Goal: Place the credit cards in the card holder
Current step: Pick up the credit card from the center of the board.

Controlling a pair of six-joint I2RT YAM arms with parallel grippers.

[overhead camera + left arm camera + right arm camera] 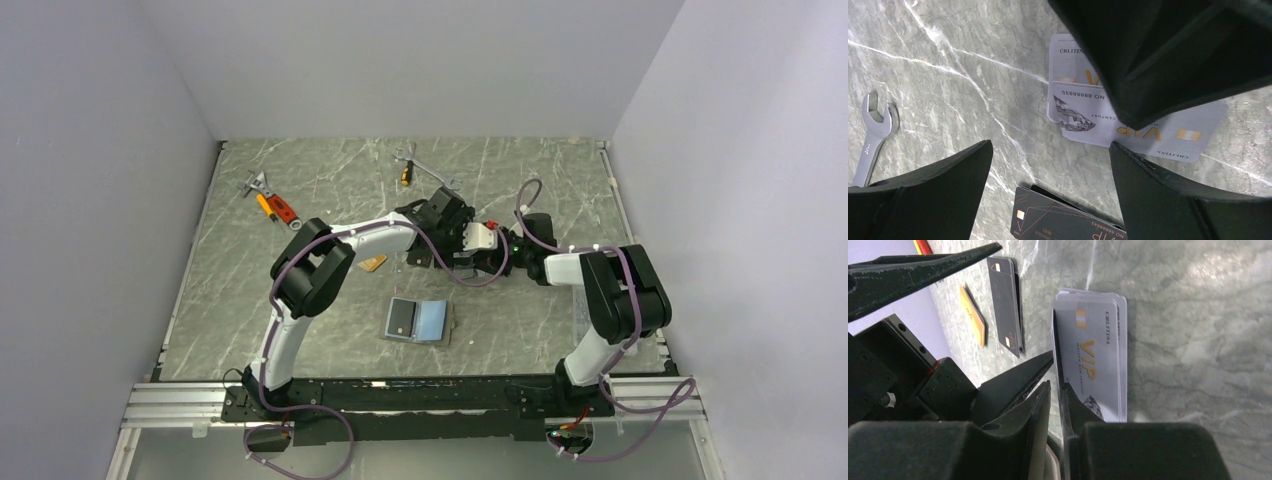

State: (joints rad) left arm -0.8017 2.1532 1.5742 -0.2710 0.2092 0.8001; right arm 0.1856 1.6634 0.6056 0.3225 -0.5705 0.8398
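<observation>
Card holder (418,322) shows only overhead; wrist cameras see silver cards (1168,135).

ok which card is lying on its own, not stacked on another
The orange card, alone beside the black cards. The black ones and the silver-grey VIP cards each lie overlapped in a stack; the orange touches none.

The right claw (1133,115) covers the 12 o'clock edge of the silver-grey card (1158,132). The black cards (1063,222) are cropped at 6 o'clock.
</observation>
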